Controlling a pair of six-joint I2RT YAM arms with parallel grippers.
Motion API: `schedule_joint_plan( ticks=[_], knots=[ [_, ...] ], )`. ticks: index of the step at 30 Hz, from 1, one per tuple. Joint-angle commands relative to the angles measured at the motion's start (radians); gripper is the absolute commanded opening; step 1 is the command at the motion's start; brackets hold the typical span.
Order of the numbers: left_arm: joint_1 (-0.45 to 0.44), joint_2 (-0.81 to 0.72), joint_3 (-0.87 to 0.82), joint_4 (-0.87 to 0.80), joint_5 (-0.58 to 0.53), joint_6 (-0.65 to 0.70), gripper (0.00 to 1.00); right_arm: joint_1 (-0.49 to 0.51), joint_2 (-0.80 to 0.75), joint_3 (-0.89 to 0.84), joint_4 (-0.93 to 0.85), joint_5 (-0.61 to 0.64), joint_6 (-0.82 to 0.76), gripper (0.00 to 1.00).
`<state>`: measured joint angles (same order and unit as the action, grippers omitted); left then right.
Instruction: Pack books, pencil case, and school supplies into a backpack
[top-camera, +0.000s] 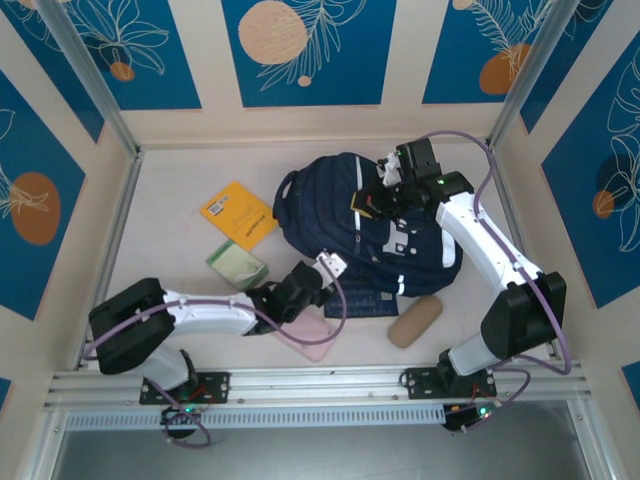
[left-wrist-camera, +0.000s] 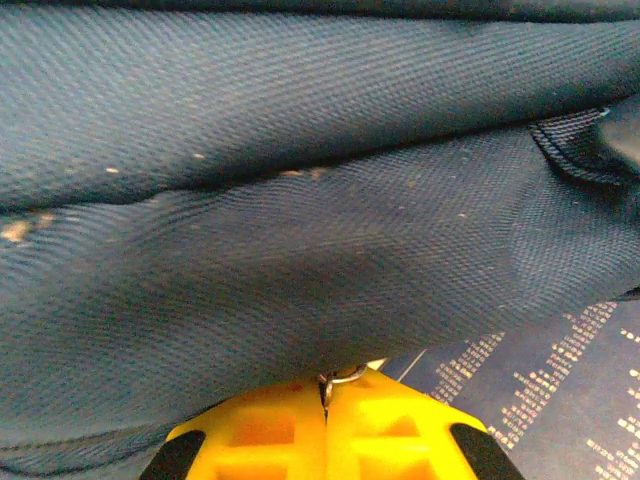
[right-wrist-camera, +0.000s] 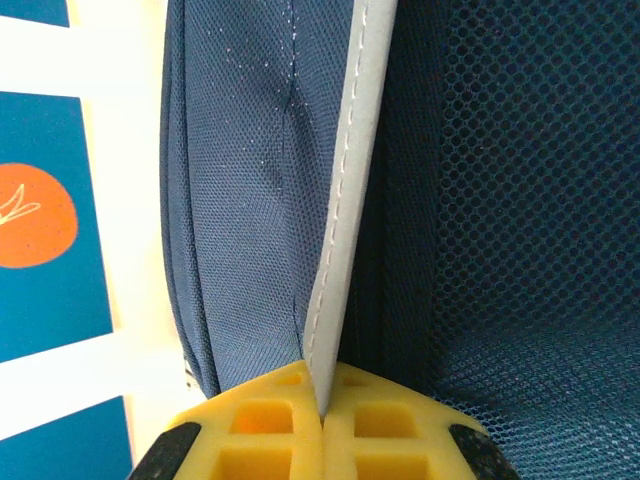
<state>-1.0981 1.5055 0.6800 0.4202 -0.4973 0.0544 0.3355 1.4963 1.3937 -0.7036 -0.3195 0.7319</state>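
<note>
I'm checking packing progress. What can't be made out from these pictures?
Backpack interior, top view: closed over by its own fabric and the right end effector.
Navy book, top view: far part under the backpack.
Pink item, top view: partly under the left arm; kind unclear.
Small metal ring, left wrist view: too small to identify.

Bright even light, soft shadows, blurred close-ups
</note>
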Motion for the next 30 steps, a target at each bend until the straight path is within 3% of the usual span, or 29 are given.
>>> schedule_joint_plan(
  ticks=[1, 22, 26, 30],
  knots=[
    [0.024, -0.046, -0.004, -0.046, 0.005, -0.034, 0.0, 0.019, 0.009, 0.048, -0.068, 0.067, -0.078, 0.0],
    [0.141, -0.164, 0.068, -0.426, 0.057, -0.168, 0.0, 0.128, 0.112, 0.141, -0.203, 0.37, -0.293, 0.0],
    [0.189, -0.173, 0.095, -0.502, 0.098, -0.199, 0.0, 0.174, 0.157, 0.172, -0.245, 0.47, -0.338, 0.0],
    [0.217, -0.159, 0.13, -0.55, 0.199, -0.19, 0.0, 0.186, 0.184, 0.177, -0.245, 0.49, -0.336, 0.0]
  ],
)
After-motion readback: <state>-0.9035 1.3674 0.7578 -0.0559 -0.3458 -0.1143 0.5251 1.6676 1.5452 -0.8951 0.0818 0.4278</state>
